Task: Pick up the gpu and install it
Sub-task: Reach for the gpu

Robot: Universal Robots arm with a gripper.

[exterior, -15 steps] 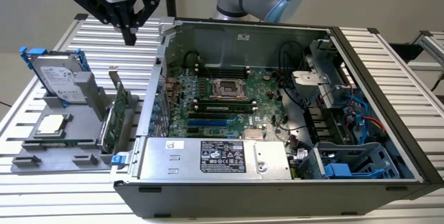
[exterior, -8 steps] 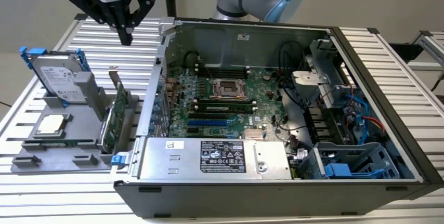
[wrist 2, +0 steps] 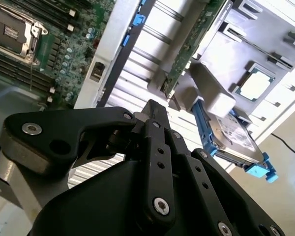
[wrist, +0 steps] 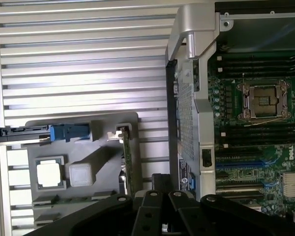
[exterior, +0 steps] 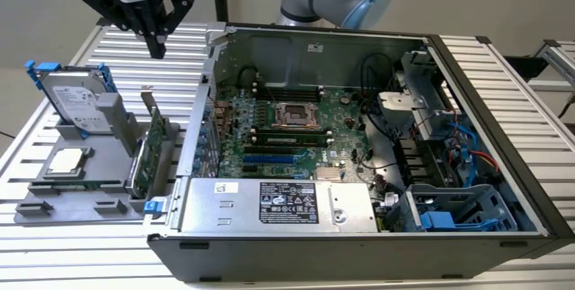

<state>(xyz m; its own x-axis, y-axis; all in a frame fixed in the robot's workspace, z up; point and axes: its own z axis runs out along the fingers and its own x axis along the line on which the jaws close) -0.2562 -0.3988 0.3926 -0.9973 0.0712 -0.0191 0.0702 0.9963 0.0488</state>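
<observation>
- the gripper (wrist 2: pixel 154 105), nearest the lens in both wrist views, shows its black linkages folded in and its two fingers pressed together, with nothing pinched between them.
- in the exterior view the gripper (exterior: pixel 158 50) hangs in the air above the slatted metal table (exterior: pixel 117 48), on the exterior view's left of the open computer case (exterior: pixel 359 253) and touching nothing.
- the gpu (exterior: pixel 155 143) stands on its long edge in a grey holder (exterior: pixel 54 204) on the table, just beside the case's outer wall, its green board facing the case.
- in the first wrist view the gpu (wrist: pixel 128 162) appears edge-on as a thin green strip, its silver bracket at one end, close below the gripper (wrist: pixel 157 179) but clear of it.
- a hard drive (exterior: pixel 77 100) in a blue frame stands upright in the same holder, on the far side of the gpu from the case.
- a processor chip (exterior: pixel 69 161) lies flat in a recess of the holder.
- inside the case, the green motherboard (exterior: pixel 287 128) lies exposed, with a silver power supply (exterior: pixel 279 202) along its near edge.
</observation>
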